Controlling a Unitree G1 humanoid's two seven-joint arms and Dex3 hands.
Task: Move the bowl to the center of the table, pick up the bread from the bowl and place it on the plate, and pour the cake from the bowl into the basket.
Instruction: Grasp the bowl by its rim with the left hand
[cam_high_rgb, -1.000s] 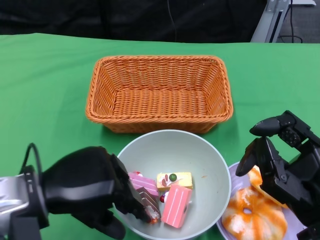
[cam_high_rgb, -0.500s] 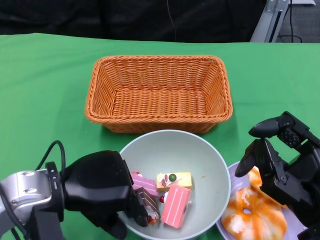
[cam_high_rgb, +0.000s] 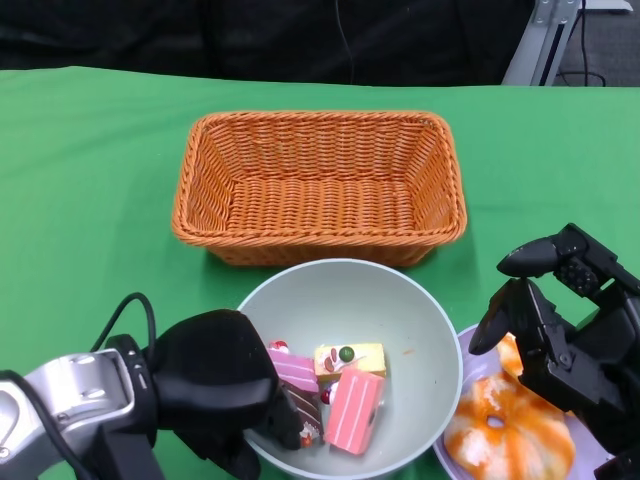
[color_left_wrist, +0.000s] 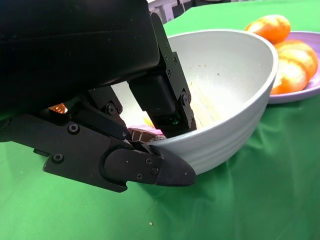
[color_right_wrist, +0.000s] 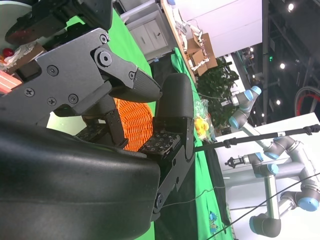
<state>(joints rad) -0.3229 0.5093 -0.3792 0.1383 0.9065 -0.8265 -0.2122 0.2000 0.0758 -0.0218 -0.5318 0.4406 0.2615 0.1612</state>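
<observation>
Two hands show low in the head view: my left hand (cam_high_rgb: 215, 385) straddles the smooth round bowl's (cam_high_rgb: 400, 300) near rim, cake (cam_high_rgb: 352, 408) inside; my right hand (cam_high_rgb: 560, 320) hovers nearly closed, holding nothing, over glazed bread (cam_high_rgb: 495, 430). Left wrist view: fingers (color_left_wrist: 160, 100) straddle the rim.

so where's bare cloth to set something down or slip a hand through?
Bare cloth: left of the basket, right of it above the right hand, and the strip behind it. Crowded in front: the bowl nearly meets the basket and the plate; the left hand straddles its rim.
</observation>
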